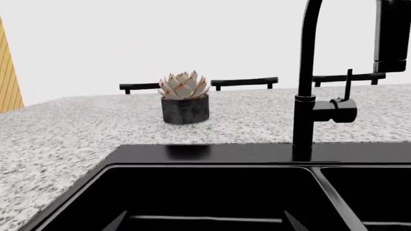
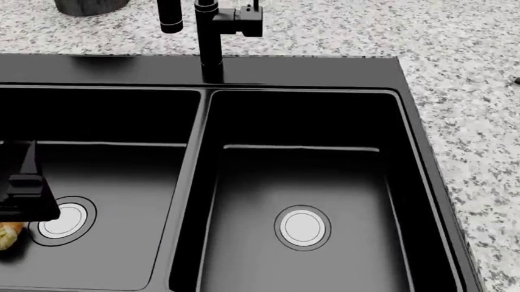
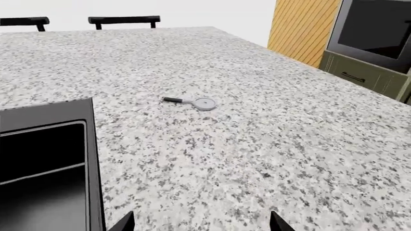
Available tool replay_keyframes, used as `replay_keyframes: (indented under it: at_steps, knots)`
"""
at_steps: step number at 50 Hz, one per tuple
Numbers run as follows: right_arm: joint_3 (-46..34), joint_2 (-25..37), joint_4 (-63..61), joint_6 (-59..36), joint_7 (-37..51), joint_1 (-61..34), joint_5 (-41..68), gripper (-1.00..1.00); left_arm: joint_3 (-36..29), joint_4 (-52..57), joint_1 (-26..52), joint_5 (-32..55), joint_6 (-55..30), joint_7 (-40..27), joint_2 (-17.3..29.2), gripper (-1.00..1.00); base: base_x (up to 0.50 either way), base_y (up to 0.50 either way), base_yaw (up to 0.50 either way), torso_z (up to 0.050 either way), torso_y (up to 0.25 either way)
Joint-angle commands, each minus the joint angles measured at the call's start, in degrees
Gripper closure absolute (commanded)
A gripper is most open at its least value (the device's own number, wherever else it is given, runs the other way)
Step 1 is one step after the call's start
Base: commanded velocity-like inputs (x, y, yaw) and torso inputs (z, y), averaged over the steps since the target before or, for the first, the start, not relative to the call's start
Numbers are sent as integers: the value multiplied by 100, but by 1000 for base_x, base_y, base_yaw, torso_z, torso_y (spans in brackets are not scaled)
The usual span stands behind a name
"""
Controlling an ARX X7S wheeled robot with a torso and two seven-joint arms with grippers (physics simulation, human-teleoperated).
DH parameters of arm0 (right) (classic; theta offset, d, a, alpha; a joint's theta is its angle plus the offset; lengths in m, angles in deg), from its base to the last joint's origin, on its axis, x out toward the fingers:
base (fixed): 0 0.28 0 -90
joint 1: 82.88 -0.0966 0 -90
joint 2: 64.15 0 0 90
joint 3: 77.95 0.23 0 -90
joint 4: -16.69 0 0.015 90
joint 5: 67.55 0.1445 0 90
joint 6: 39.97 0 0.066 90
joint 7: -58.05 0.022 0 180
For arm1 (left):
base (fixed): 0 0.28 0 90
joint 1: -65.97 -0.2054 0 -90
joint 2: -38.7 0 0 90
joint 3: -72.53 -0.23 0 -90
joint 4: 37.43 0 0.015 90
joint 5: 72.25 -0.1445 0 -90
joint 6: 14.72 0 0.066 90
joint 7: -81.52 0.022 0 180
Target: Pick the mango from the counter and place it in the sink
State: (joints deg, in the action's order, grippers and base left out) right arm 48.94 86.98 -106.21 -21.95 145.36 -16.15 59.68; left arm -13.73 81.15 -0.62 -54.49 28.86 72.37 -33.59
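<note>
Mango search over the double-basin sink [image 2: 414, 121].
A yellow-orange sliver, likely the mango, appears in 1 of the 3 views. The left gripper [image 2: 24, 194] hangs in the left basin, state indeterminate; the right gripper's [image 3: 200, 222] fingertips stand apart over the counter [image 3: 257, 144]. Scan the counter before reaching.

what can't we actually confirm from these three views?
- Mango: head view, a yellow-orange sliver near the left basin's drain, cut by the frame edge and covered by the left gripper. Identity and grasp unclear.
- Left gripper state: head view shows only a dark block; left wrist view shows two tips, spread apart.
- Right gripper: right wrist view, only two tips at the frame edge, apart.
- Faucet top: cropped in both views.
</note>
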Motion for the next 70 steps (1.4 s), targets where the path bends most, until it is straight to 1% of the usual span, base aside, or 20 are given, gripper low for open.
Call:
replay_keyframes:
  at_steps: [1,12,19,25,33,40,49,58,64,70]
  knots:
    - [420,-147,-60,121,62,868,145,-100,-30,-158,-73,-17,168,14,-9,-100,0,0,0,0,0]
    - [708,-423,-166,88,-62,1389,109,-100,-56,-224,-94,-7,230,13,-4,-100,0,0,0,0,0]
    - [694,-598,-167,67,-209,1548,-22,-100,-97,-351,-65,-7,294,22,-23,-100,0,0,0,0,0]
    - [400,-705,-28,45,-446,1442,-303,-100,-117,-362,-62,5,294,10,-29,-100,0,0,0,0,0]
    - [-141,-773,303,-34,-876,1057,-868,-100,-112,-376,-67,23,326,-2,-26,-100,0,0,0,0,0]
    - [-323,-743,537,-37,-1039,919,-1140,-100,-128,-500,-65,29,406,12,-41,-100,0,0,0,0,0]
    - [-520,-542,764,40,-1148,594,-1386,-100,-123,-467,-78,54,392,-15,-29,-100,0,0,0,0,0]
    - [-653,-609,884,95,-1197,602,-1562,-100,-140,-351,-90,98,311,-30,5,-100,0,0,0,0,0]
    - [-646,-826,911,76,-1354,757,-1782,-100,-75,-260,-163,141,287,-53,27,-100,0,0,0,0,0]
    - [-266,-1208,896,-71,-1809,1302,-2273,-100,-56,-283,-220,151,335,-60,27,-100,0,0,0,0,0]
